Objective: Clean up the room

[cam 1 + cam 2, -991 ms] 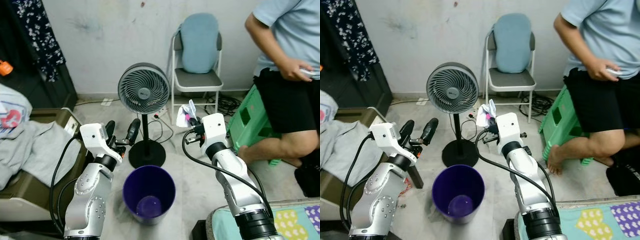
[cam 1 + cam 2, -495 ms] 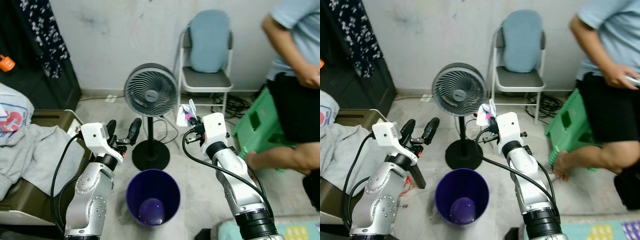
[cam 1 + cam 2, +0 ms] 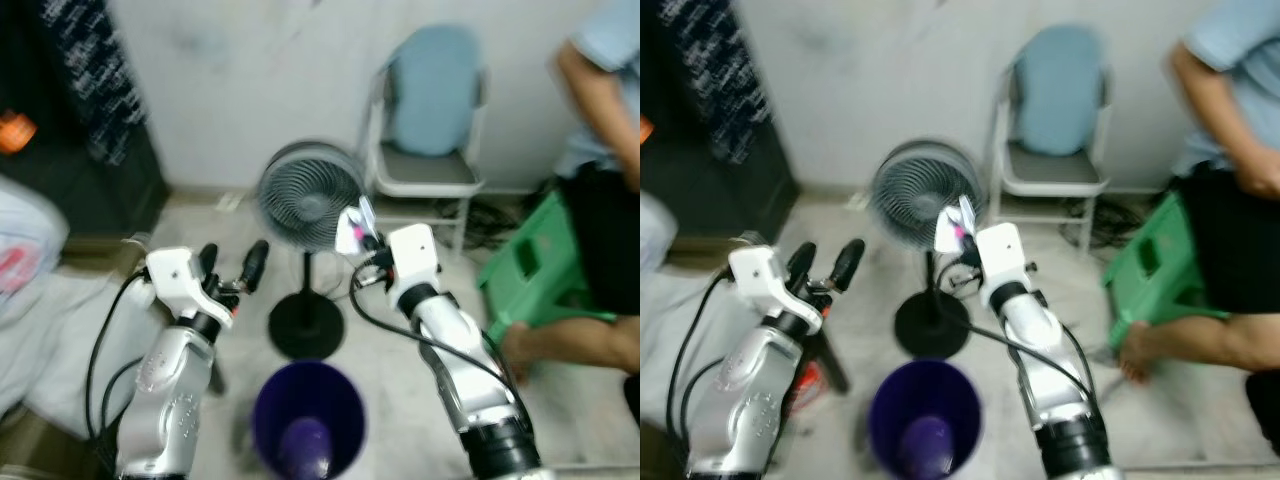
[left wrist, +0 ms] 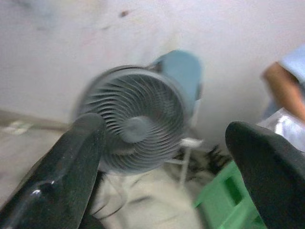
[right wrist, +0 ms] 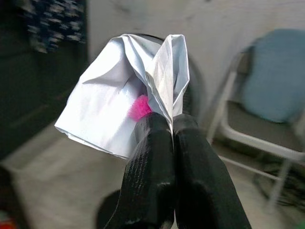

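The right claw (image 5: 164,129) was clamped on one crumpled white wrapper (image 5: 128,95) with a pink spot, held up in front of the fan (image 3: 308,195) and beyond the far rim of the purple bin (image 3: 305,430), not above its mouth. Released there, the light scrap would likely have landed on the floor by the fan's base; the grip caught just an edge, and the head views were blurred, so a slip also looked possible. The left claw (image 3: 228,268) hung with fingers apart, holding nothing. Counted: one wrapper, one bin, one fan, one folding chair (image 3: 430,130), one green stool (image 3: 535,275), one seated person (image 3: 600,150).
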